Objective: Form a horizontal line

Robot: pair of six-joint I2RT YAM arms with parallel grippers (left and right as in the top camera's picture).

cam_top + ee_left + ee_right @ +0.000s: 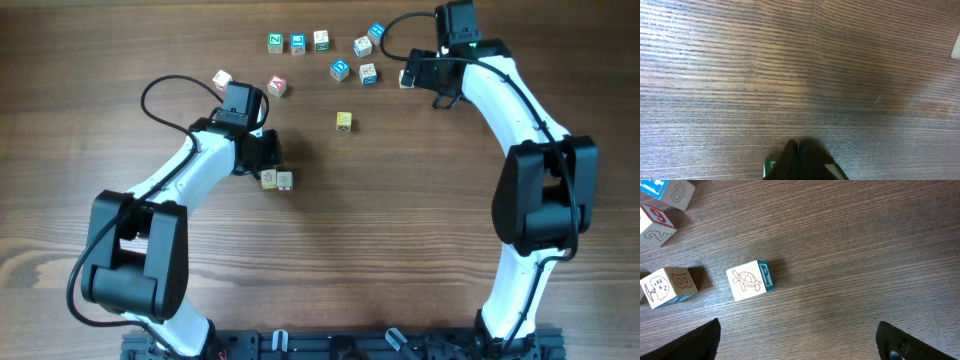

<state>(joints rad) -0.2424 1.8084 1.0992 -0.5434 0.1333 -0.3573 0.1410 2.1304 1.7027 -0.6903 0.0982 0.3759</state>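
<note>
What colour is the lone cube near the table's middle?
The cube is yellow; overhead view shows it best.

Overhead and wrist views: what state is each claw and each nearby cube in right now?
Left claw, shut, holding nothing.
Right claw, open, empty.
Turtle cube, flat on the table, ungrasped, ahead of the right claw.
Cream pair, side by side next to the left claw.
Yellow cube, loose, alone mid-table.

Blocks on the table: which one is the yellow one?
The yellow cube sits alone on the table, below the scattered bunch along the top. Those others show cream, blue, green or red faces.
</note>
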